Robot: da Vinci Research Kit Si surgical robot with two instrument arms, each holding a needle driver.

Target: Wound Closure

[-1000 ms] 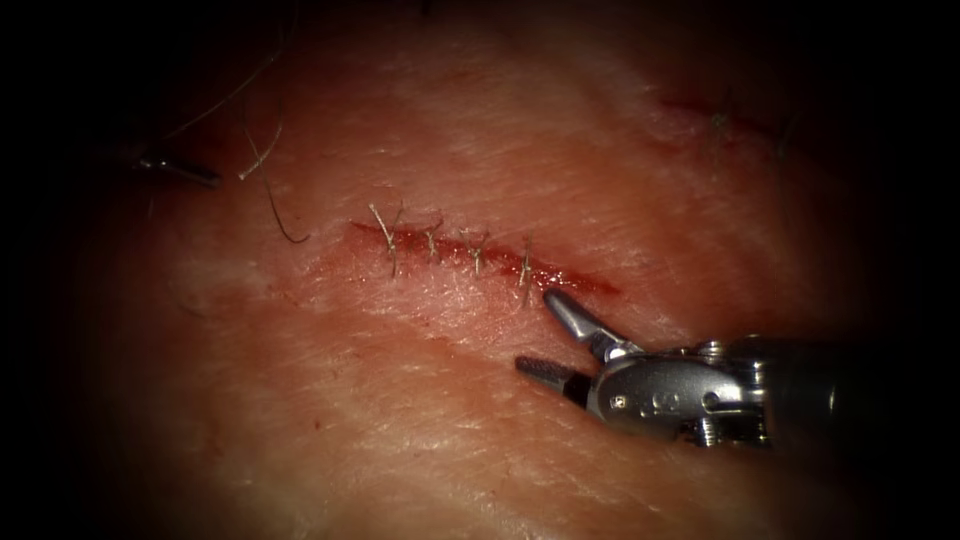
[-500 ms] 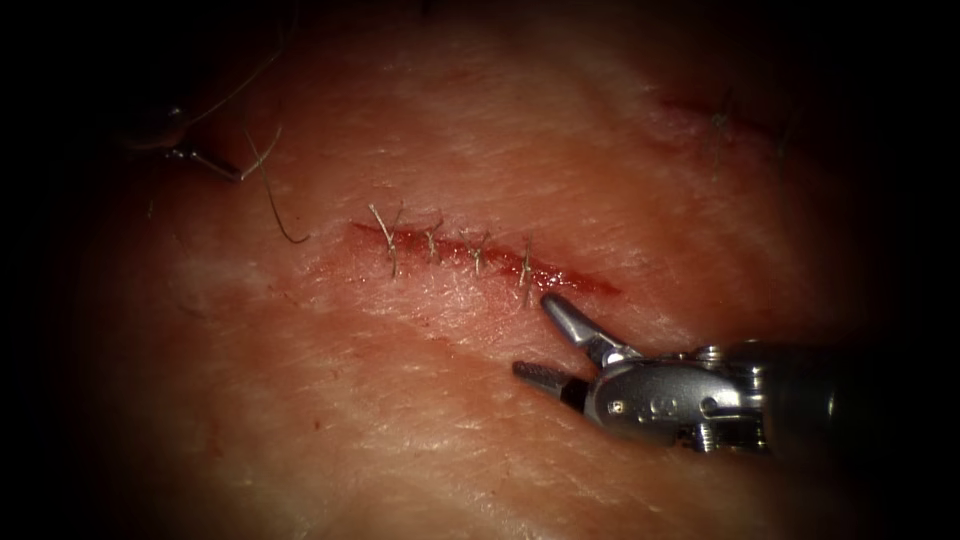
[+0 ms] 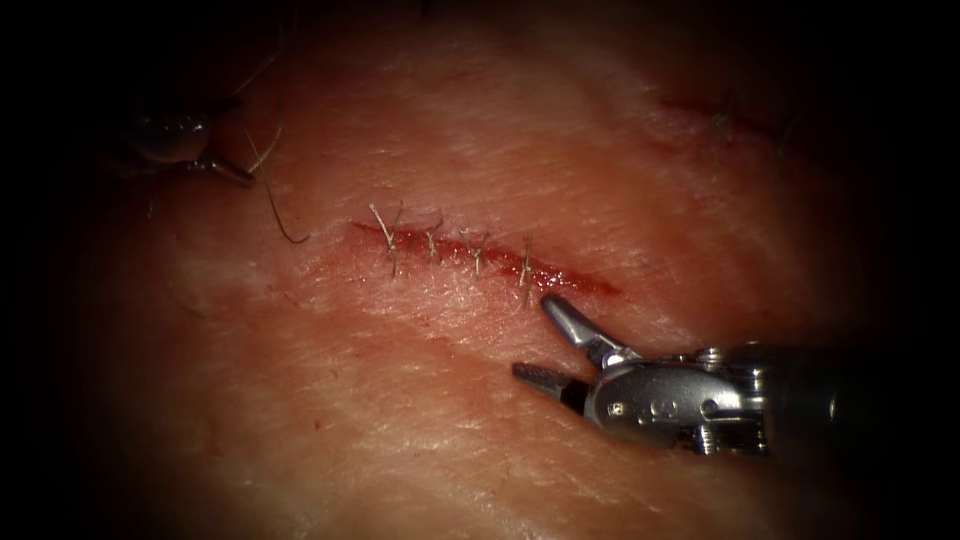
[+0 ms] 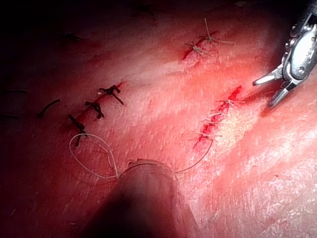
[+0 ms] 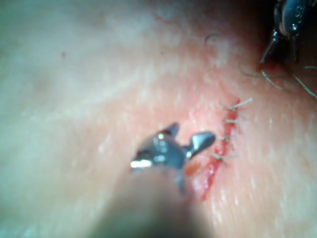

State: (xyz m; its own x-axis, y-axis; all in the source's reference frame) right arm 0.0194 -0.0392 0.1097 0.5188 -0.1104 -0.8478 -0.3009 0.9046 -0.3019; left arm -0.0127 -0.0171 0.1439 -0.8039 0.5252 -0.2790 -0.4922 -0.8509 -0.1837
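Wet tissue, bright metal, matt thread

The tissue point(image 3: 420, 400) looks moist and faintly glossy, finely grained beside the cut point(image 3: 480, 255). The right tool point(image 3: 545, 340) is polished metal with ridged jaws. Stitches point(image 3: 385, 235) across the cut are pale, dull, fibrous thread.

No words, brands or numbers can be read anywhere. The nearest thing to a sign sits on the metal wrist housing of the right claw point(image 3: 545, 337), lower right of the endoscope view: a tiny square mark beside a few small round dots, too small to make out.
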